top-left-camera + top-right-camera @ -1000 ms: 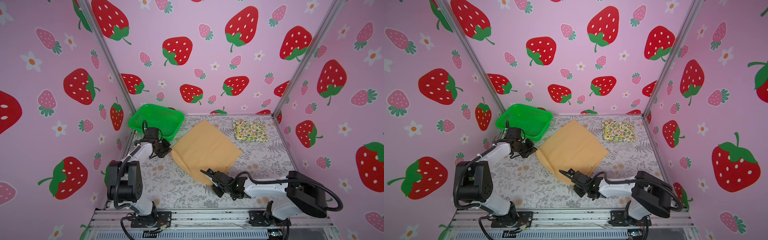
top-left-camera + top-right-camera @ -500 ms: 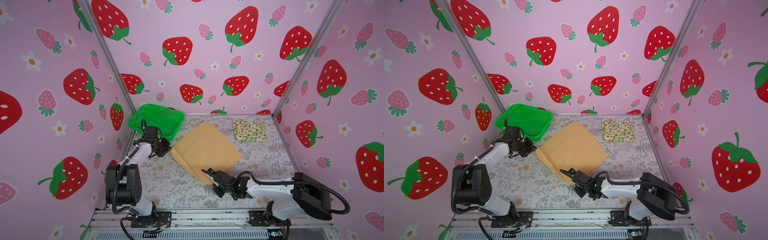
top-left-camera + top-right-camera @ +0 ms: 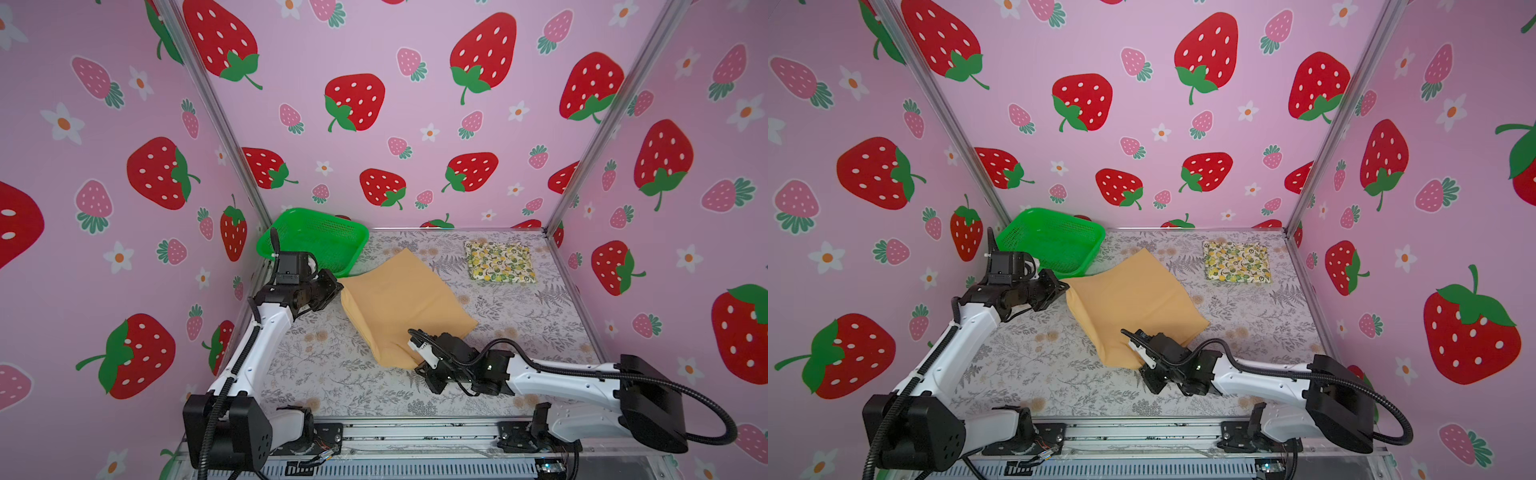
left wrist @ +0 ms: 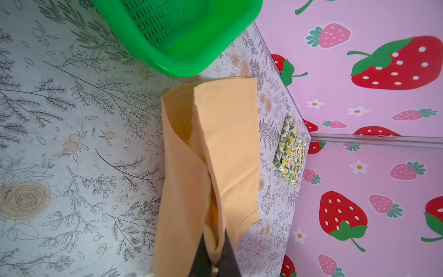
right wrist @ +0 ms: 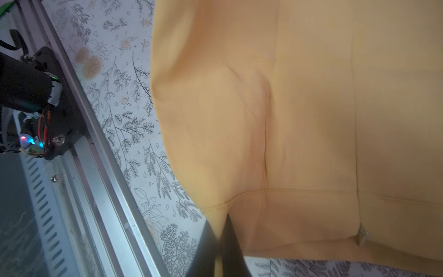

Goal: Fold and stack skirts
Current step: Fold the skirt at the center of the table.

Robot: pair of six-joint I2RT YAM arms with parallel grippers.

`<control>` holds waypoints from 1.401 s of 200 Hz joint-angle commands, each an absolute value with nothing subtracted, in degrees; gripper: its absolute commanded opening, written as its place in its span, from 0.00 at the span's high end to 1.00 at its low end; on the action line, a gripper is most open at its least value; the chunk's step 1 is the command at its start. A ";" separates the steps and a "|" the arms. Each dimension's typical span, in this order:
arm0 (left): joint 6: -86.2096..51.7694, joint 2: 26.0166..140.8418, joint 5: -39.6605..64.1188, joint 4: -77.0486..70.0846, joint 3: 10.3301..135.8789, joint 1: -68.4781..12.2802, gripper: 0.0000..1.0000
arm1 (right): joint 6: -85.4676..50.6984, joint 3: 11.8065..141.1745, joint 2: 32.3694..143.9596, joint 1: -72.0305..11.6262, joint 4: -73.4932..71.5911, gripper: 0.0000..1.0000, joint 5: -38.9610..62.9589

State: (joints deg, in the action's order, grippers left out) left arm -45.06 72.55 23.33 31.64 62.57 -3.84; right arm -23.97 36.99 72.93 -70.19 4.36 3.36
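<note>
Your lemon-print skirt (image 3: pixel 500 262) lies folded; the mustard skirt (image 3: pixel 403 303), pinched at two corners by your left gripper (image 4: pixel 214 239) and right gripper (image 5: pixel 219 223), is not yet folded or stacked.

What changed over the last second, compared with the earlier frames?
The right gripper closed onto the near edge of the mustard skirt, with the arm rising a little. The left gripper stayed shut on the skirt's corner by the green basket. The basket and the folded lemon skirt did not move.
</note>
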 commanded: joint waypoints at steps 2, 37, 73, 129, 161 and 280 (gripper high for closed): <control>-44.30 74.50 20.24 33.91 70.39 -7.75 1.00 | -27.86 36.48 70.06 -68.73 4.48 0.95 5.74; -45.47 83.78 19.37 32.35 79.26 -11.53 1.00 | -29.96 35.42 65.97 -63.81 6.25 0.95 6.47; -47.55 93.69 18.88 29.96 87.28 -13.23 1.00 | -29.44 36.39 66.27 -57.75 9.71 0.95 7.29; -49.43 109.09 19.25 29.26 100.81 -14.76 1.00 | -30.60 35.46 68.82 -48.25 9.50 0.95 9.18; -49.93 117.09 19.74 30.25 108.29 -15.56 1.00 | -30.65 35.09 70.64 -43.89 8.98 0.95 10.58; -51.81 134.21 21.68 30.86 120.28 -16.08 1.00 | -29.73 36.10 77.58 -34.24 6.24 0.95 12.33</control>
